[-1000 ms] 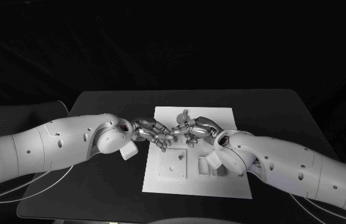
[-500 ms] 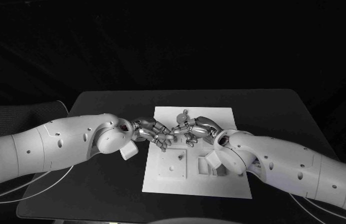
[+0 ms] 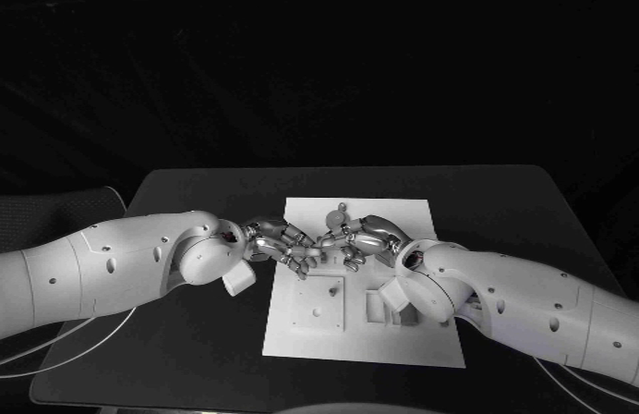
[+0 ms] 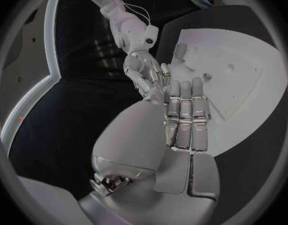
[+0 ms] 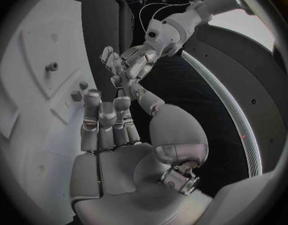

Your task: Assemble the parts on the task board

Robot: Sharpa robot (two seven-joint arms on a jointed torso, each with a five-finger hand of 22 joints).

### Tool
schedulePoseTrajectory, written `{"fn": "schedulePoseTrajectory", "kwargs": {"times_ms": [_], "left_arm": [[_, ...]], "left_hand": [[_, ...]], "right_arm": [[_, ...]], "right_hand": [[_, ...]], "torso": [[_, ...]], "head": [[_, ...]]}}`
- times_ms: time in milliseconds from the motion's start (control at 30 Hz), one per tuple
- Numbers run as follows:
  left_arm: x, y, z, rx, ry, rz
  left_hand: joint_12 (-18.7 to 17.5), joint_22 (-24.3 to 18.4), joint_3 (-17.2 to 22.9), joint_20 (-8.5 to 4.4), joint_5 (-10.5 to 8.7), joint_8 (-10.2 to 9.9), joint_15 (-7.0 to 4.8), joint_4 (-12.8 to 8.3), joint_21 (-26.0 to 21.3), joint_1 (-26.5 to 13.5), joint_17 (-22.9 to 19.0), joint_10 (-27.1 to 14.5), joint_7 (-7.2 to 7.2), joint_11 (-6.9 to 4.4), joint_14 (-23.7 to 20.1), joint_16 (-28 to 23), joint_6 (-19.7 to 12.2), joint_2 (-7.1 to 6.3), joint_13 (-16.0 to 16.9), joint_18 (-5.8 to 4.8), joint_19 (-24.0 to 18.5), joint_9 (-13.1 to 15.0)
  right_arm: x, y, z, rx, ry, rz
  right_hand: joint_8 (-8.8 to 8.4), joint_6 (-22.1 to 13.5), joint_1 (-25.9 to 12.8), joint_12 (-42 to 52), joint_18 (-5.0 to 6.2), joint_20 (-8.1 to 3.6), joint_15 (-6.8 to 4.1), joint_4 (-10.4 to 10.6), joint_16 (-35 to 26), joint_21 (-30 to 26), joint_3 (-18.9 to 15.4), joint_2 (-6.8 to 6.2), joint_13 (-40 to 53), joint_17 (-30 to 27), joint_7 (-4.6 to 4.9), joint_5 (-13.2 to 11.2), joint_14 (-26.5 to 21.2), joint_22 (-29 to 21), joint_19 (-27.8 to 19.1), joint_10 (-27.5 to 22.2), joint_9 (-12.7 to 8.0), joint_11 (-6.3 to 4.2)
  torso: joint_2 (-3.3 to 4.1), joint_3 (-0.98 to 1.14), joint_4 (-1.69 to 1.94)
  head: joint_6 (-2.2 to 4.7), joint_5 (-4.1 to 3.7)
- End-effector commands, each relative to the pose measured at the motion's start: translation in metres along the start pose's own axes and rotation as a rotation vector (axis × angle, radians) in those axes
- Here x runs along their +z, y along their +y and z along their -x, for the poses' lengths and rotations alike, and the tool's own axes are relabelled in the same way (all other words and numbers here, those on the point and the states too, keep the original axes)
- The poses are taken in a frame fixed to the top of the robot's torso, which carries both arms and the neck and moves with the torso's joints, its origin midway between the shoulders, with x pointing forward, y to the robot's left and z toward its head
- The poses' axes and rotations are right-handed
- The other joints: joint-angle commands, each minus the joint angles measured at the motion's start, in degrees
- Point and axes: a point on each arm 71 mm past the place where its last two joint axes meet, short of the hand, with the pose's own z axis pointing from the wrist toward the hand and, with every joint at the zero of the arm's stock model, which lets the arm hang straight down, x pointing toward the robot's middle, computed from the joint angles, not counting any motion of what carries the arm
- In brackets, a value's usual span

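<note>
Inspecting station: black table (image 3: pixel 199 340) carrying the white task board (image 3: pixel 386 213) at its middle, both arms reaching in over it.
Left hand: left hand (image 3: pixel 283 245) held above the board's far-left portion, fingers extended side by side toward the other hand; the left wrist view shows the fingers (image 4: pixel 187 116) straight and together with nothing visible between them and the thumb. Condition: released, grasping nothing that can be seen.
Right hand: right hand (image 3: pixel 357 241) above the board's centre, fingertips meeting or nearly meeting those of the left hand; contact cannot be confirmed. In the right wrist view its fingers (image 5: pixel 106 122) are lightly bent over the board, no object seen in them. Condition: released.
Parts: small raised pieces (image 5: pixel 76 96) stand on the board just beside the right fingertips, and a small peg (image 5: pixel 52 66) stands further out; colour cannot be told.
Board fixtures: raised rectangular block (image 3: pixel 319 305) and slotted holder (image 3: pixel 379 310) on the near half.
</note>
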Motion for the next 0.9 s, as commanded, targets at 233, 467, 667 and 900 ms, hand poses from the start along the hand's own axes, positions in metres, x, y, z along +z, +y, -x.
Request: {"fn": "schedulePoseTrajectory", "kwargs": {"times_ms": [233, 467, 667, 900], "left_arm": [[0.0, 0.001, 0.003, -0.017, -0.033, 0.03], [-0.001, 0.004, 0.005, -0.008, -0.032, 0.058], [-0.004, 0.007, 0.011, -0.008, -0.04, 0.063], [-0.012, 0.011, 0.024, -0.016, -0.059, 0.056]], "left_hand": [[-0.7, 0.1, -3.5, 0.26, 0.2, -2.8, 0.28, 0.0, -0.3, -3.0, 0.2, -0.2, 0.44, 0.56, -0.2, -0.5, -5.5, -2.39, 0.4, 0.84, 0.1, -1.1], [-1.4, 0.2, -8.7, 0.45, 0.21, -4.5, 0.48, 0.0, -0.5, -5.1, 0.2, -1.2, -0.29, 1.04, -0.7, -0.8, -11.1, -3.99, 0.7, 0.9, -0.2, -1.2], [-1.8, 0.3, -12.4, 0.61, 0.17, -4.6, 0.67, 0.1, -0.7, -7.7, 0.3, -1.9, -0.04, 1.38, -1.0, -1.0, -12.9, -5.02, 1.0, 0.87, -0.4, -0.8], [-2.4, 0.3, -16.1, 0.75, 0.12, -4.5, 0.8, 0.3, -0.8, -12.4, 0.5, -3.5, -0.46, 2.02, -1.4, -1.2, -15.2, -6.67, 1.2, 1.07, -0.5, -0.1]], "right_arm": [[0.0, 0.002, -0.002, 0.006, 0.014, 0.022], [0.0, 0.0, 0.002, 0.004, -0.001, 0.02], [0.001, -0.002, 0.012, -0.025, -0.037, 0.028], [0.002, -0.003, 0.027, -0.085, -0.07, 0.036]], "right_hand": [[0.18, 1.7, 0.1, -0.1, 1.96, -0.3, -0.48, 0.0, 0.4, 0.4, 0.3, 0.3, -0.1, 0.0, 1.29, 0.1, 0.1, 1.0, -0.1, 0.0, 0.6, -0.3], [0.16, 1.6, 0.0, -0.1, 1.96, -0.3, -0.49, 0.0, 0.4, 0.4, 0.3, 0.21, -0.1, 0.0, 1.3, 0.0, 0.1, 1.0, -0.1, 0.0, 0.6, -0.29], [0.13, 1.6, -0.1, -0.1, 1.96, -0.29, -0.5, 0.0, 0.4, 0.5, 0.4, -0.02, -0.1, 0.0, 1.32, 0.0, 0.1, 1.0, 0.0, 0.0, 0.7, -0.28], [0.14, 1.5, -0.1, -0.1, 1.96, -0.34, -0.52, 0.0, 0.4, 0.6, 0.6, -0.21, -0.1, 0.0, 1.3, 0.1, 0.2, 1.0, 0.0, 0.1, 0.7, -0.3]], "torso": [[0.0, 0.03, 0.0], [0.0, 0.03, 0.0], [0.0, 0.02, -0.01], [0.0, 0.02, 0.0]], "head": [[0.0, -0.05], [0.03, -0.06], [0.02, -0.07], [0.05, -0.14]]}}
